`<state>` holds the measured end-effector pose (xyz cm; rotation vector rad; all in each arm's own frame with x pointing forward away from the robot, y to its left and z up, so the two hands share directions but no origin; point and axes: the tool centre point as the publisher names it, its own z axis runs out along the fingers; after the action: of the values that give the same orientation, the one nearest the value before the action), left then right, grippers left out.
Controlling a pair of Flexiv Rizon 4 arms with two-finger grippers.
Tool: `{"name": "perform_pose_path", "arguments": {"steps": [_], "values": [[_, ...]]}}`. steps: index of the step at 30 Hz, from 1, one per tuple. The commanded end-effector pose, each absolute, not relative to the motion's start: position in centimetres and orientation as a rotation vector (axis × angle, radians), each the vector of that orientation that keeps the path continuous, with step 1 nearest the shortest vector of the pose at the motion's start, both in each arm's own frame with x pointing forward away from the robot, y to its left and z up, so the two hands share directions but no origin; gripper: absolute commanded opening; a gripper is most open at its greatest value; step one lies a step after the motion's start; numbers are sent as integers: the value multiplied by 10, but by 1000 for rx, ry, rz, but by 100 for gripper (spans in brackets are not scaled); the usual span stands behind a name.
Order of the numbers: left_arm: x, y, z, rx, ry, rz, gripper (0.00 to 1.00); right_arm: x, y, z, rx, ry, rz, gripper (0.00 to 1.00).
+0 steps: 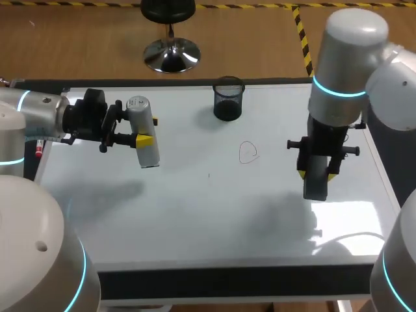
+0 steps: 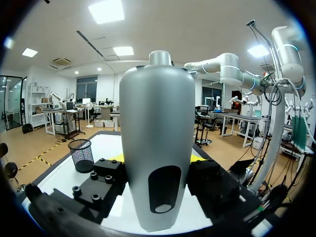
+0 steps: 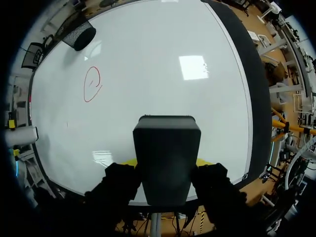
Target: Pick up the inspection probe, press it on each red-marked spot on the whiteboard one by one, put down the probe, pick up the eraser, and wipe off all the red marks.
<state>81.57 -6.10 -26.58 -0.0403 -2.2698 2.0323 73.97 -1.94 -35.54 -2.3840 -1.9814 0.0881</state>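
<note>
Left claw: pinches the probe at mid-body, yellow tips on opposite sides. Left arm: enters level from the left, wrist horizontal, over the whiteboard's left part.
Probe: stands upright across the fingers, long axis vertical, narrow capped end up, the end with the dark oval opening down.
Right claw: clamps a dark eraser. Right arm: descends steeply over the board's right part, claw pointing down.
Red loop: mid-board, between both claws.
Mesh cup: at the far edge.
</note>
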Motion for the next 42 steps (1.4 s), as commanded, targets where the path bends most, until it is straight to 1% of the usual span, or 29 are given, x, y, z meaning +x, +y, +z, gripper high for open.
{"name": "perform_pose_path", "arguments": {"steps": [1,29,42], "values": [[816,-61,-265,-43,-2270,2033,0,735,-25,-353,-2374,-1974,42,0],[817,-63,-266,-11,-2282,2041,0,735,-25,-353,-2374,-1974,42,0],[816,-94,-271,-58,-2221,2032,0,735,-25,-353,-2374,-1974,42,0]]}}
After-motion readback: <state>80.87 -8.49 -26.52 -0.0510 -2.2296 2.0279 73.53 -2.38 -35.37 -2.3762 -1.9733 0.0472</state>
